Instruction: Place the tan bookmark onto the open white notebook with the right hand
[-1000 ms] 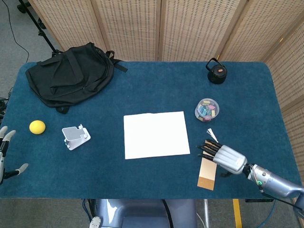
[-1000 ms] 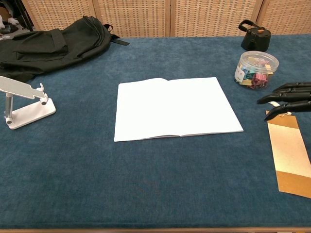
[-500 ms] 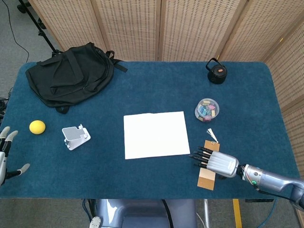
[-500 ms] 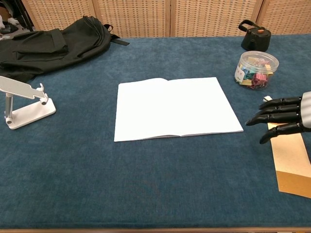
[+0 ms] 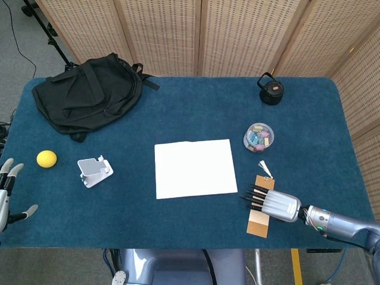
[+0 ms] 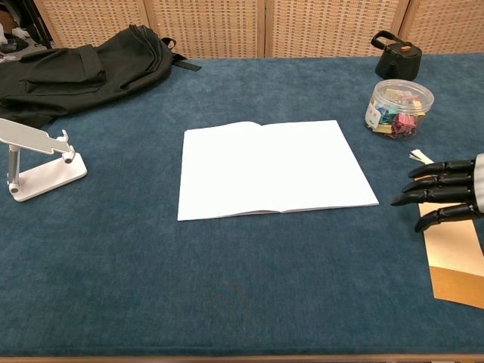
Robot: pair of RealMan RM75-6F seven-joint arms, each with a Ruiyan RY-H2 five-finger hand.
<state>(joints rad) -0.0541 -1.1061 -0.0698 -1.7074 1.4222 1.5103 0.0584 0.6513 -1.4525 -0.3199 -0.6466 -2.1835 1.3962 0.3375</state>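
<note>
Left robot hand (image 5: 7, 193) sits off the near-left edge of the tabletop (image 5: 178, 107), fingers apart, holding nothing; unchanged across the earlier pictures. Yellow ball (image 5: 46, 158), phone stand (image 5: 94, 171) and black backpack (image 5: 86, 95) untouched.

Open white notebook (image 5: 195, 168) lies mid-tabletop, pages bare, same spot as before.

Tan bookmark (image 5: 259, 218) lies flat on the tabletop, just right of the notebook's near corner, apart from it. Its pale tassel (image 6: 418, 156) points toward the jar of clips (image 5: 259, 136). Black kettle weight (image 5: 271, 89) far behind.

Right robot hand (image 5: 274, 202) hangs over the bookmark's upper half, fingers stretched out and slightly apart, pointing toward the notebook; nothing pinched.

Change: a second ago the hand was over the bookmark's top end; half a second ago its fingertips (image 6: 402, 200) reached further toward the notebook; now it has drawn back a little to the right. The bookmark has not shifted.

Judgement: grasp not yet made; hand seems to be lining up. A thin flat card on cloth will be awkward to lift.
</note>
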